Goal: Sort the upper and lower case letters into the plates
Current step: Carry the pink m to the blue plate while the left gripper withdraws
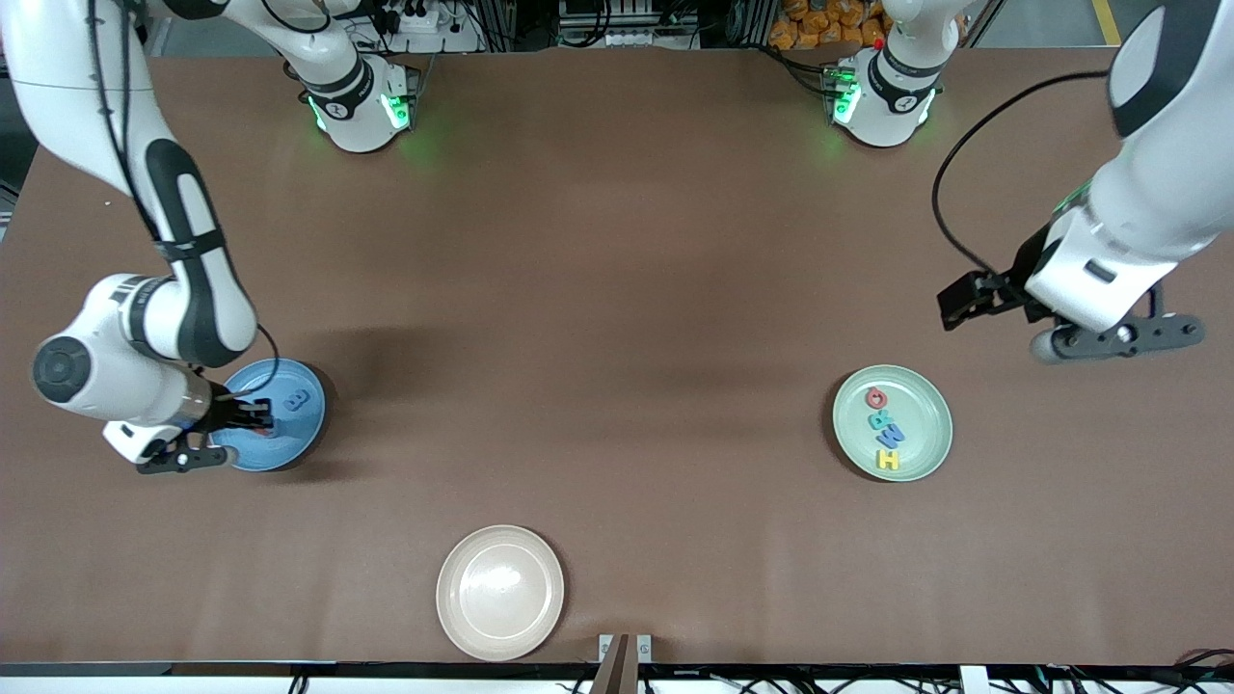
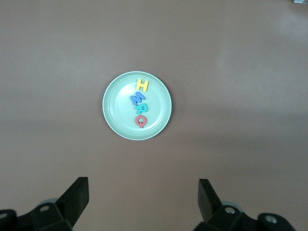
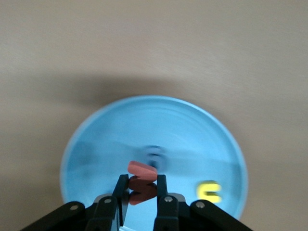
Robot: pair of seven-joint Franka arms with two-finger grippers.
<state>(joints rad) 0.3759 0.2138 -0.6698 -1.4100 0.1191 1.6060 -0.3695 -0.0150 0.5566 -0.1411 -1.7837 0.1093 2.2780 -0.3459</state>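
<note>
My right gripper (image 1: 258,419) hangs low over the light blue plate (image 1: 289,374) at the right arm's end of the table, shut on the red w (image 3: 142,183). In the right wrist view the w sits between the fingers, over the light blue plate (image 3: 144,125), with the yellow u (image 3: 210,191) lying flat beside it. A blue letter (image 1: 297,398) also lies on that plate. The mint green plate (image 1: 925,424) holds a row: red Q (image 1: 875,397), teal R (image 1: 879,419), blue W (image 1: 891,439), yellow H (image 1: 888,461). My left gripper (image 1: 959,306) waits open, up in the air beside the mint green plate (image 2: 115,106).
An empty beige plate (image 1: 499,592) lies near the table's front edge, about midway between the two arms' ends. Both robot bases stand along the edge farthest from the front camera.
</note>
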